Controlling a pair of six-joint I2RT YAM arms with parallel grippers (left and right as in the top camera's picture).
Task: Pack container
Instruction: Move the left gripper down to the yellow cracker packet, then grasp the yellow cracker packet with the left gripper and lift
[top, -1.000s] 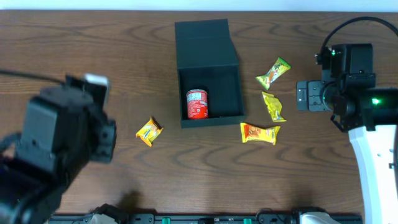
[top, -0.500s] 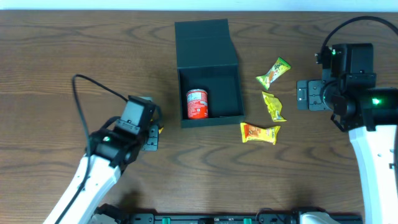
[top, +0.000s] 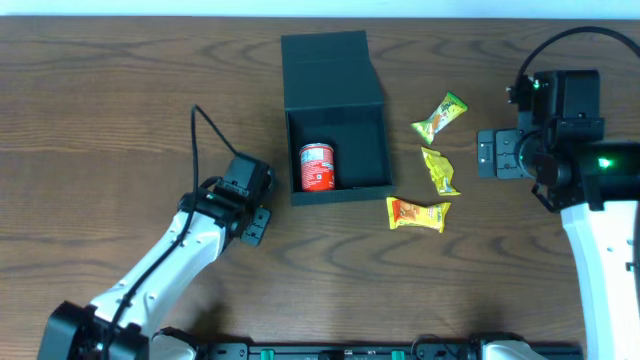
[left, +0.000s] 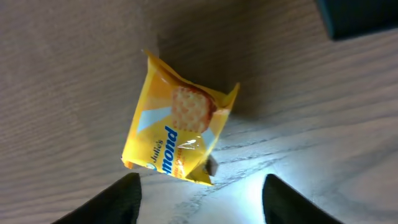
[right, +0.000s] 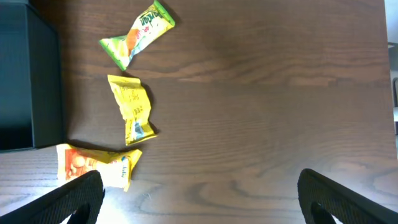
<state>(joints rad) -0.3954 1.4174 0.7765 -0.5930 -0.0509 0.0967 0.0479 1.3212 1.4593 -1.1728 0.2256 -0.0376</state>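
The container (top: 373, 150) is a dark box with its flap lid (top: 330, 65) folded back, and a red can (top: 317, 166) lies inside. My left gripper (top: 245, 208) hovers just left of the box and hides a packet from the overhead view. In the left wrist view a yellow biscuit packet (left: 177, 134) lies flat on the wood just ahead of the left gripper (left: 199, 205), which is open and empty. My right gripper (top: 490, 155) is open wide to the right of three packets. Nothing lies between the tips of the right gripper (right: 202, 199).
Right of the box lie a green packet (top: 440, 117), a crumpled yellow packet (top: 439, 170) and an orange packet (top: 418, 213). They show again as the green packet (right: 137, 34), yellow packet (right: 134, 109) and orange packet (right: 96, 165), beside the box wall (right: 28, 81). The table is dark wood.
My left arm has swung in from the left edge and come down over the yellow biscuit packet, and its jaws have opened. The right arm has not moved.
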